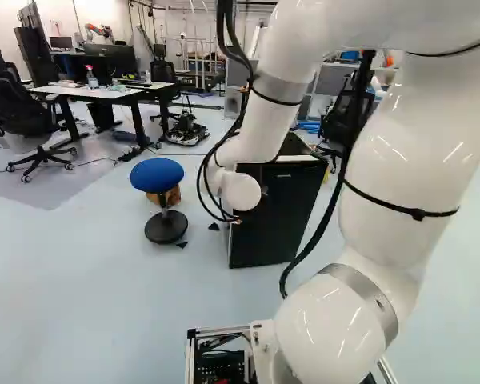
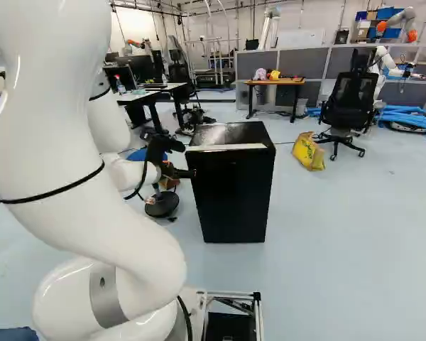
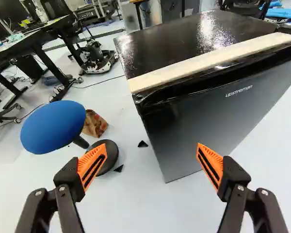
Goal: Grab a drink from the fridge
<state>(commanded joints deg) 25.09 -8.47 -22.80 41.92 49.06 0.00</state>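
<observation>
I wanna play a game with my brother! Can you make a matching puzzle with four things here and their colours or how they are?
1. Stool
2. Fridge
3. Bag near the black chair
4. Robot's hand

A. Yellow
B. Wide open
C. Blue seat
D. Black, door shut

Pairs: 1-C, 2-D, 3-A, 4-B

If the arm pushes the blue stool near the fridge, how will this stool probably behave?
The blue stool would probably lean or tip under a high push, since its wide seat sits on one thin post. It seems unlikely to roll away upright: its round black base shows no wheels.
</observation>
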